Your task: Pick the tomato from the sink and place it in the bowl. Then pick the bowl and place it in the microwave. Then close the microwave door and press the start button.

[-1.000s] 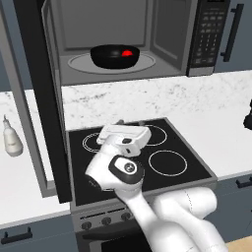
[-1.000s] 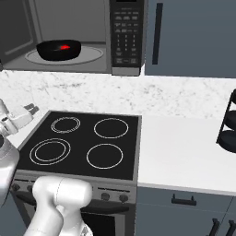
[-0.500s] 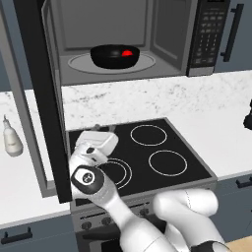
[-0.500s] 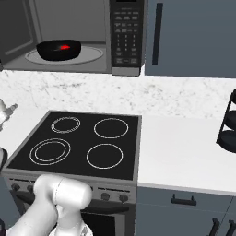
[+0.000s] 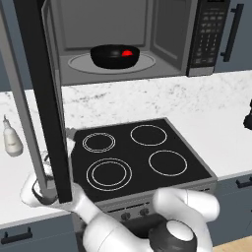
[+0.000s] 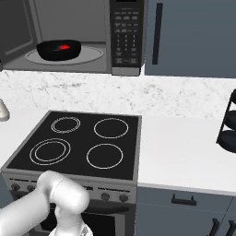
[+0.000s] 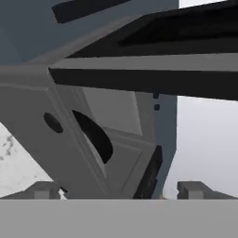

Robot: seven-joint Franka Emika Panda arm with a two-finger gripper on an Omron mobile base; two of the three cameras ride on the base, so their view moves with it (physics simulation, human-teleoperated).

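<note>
The microwave [image 5: 123,39] stands open. On its turntable sits the black bowl [image 5: 114,56] [image 6: 58,50], and the red tomato [image 5: 127,52] [image 6: 65,46] lies in it. The microwave door [image 5: 47,108] swings out to the left, edge-on to the left base view. My hand [image 5: 35,189] hangs low at the left, by the door's bottom corner and partly hidden behind it. In the hand view my gripper [image 7: 119,190] is open with nothing between its fingertips [image 7: 46,190], and the door's dark frame [image 7: 153,74] crosses close ahead. The button panel [image 6: 126,34] is on the microwave's right. The sink is out of view.
A black four-ring cooktop [image 5: 133,157] lies below the microwave, flanked by white counter [image 6: 184,147]. A small pale bottle [image 5: 12,140] stands on the left counter. A black tiered rack [image 6: 229,124] stands at the far right. Dark cabinets [image 6: 193,37] sit right of the microwave.
My arm has swung left and down, from over the cooktop to beside the open door's lower corner. The bowl, tomato and door have not moved.
</note>
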